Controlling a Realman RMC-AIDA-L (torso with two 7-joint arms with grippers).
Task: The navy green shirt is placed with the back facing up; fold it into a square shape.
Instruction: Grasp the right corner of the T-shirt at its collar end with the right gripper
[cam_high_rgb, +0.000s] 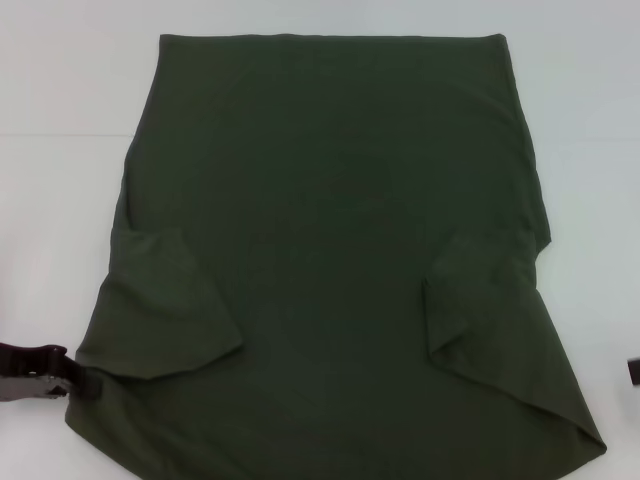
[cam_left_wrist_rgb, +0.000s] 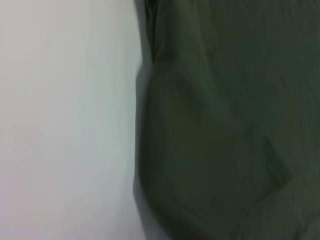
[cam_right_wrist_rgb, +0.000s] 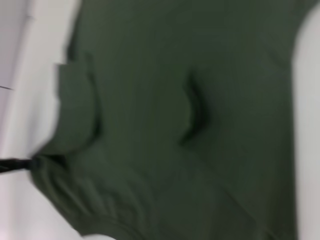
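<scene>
Head view: we see the navy green shirt (cam_high_rgb: 330, 260) spread flat on the white table (cam_high_rgb: 60, 200), plain side up, its straight hem at the far edge and its near part running out of the picture. Both sleeves are folded in onto the body: the left sleeve (cam_high_rgb: 165, 310) lies as a flap near the left edge, the right sleeve (cam_high_rgb: 480, 305) as a flap near the right edge.

Our left gripper (cam_high_rgb: 75, 378) sits low at the near left, its dark tip touching the shirt's left edge just below the folded sleeve. It is clamped on the cloth.

At the near right edge of the picture only a dark sliver of our right gripper (cam_high_rgb: 633, 372) shows, apart from the shirt; we cannot tell its state.

In the left wrist view the shirt (cam_left_wrist_rgb: 225, 120) fills one side and the bare table (cam_left_wrist_rgb: 65, 120) the other. In the right wrist view the shirt (cam_right_wrist_rgb: 190, 120) covers most of the picture, with the left gripper (cam_right_wrist_rgb: 17, 164) at its left edge.
</scene>
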